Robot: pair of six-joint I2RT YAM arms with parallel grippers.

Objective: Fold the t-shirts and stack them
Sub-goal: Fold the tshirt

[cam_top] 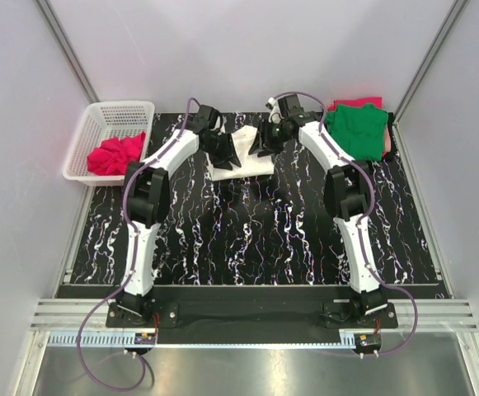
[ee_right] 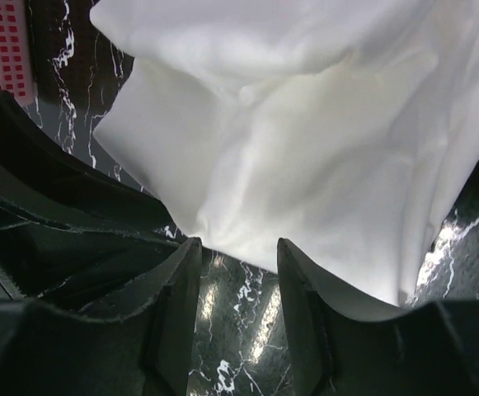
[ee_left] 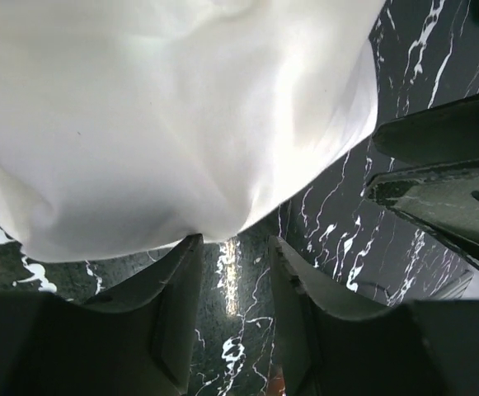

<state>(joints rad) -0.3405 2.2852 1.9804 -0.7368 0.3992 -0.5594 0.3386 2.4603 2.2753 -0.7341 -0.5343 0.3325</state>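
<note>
1. Nearest me, the black marbled mat (cam_top: 247,239) carries only my two arms, both stretched toward the far side.
2. Past the middle, the left gripper (cam_top: 223,154) and right gripper (cam_top: 265,143) flank the white t-shirt (cam_top: 243,165), which lies bunched on the mat. In both wrist views the jaws stand apart with only mat in the gap. The shirt's edge lies just beyond the fingertips, so neither gripper holds anything.
3. At the far right, the green t-shirt (cam_top: 356,130) lies flat on a pinkish-red t-shirt (cam_top: 359,102), which peeks out at its far edge. I take that as the stack begun.
4. At the far left, the basket (cam_top: 91,124) holds a crumpled red garment (cam_top: 117,154).
5. My judgement: the white one needs folding and stacking, and the basket's garment waits after it.
</note>
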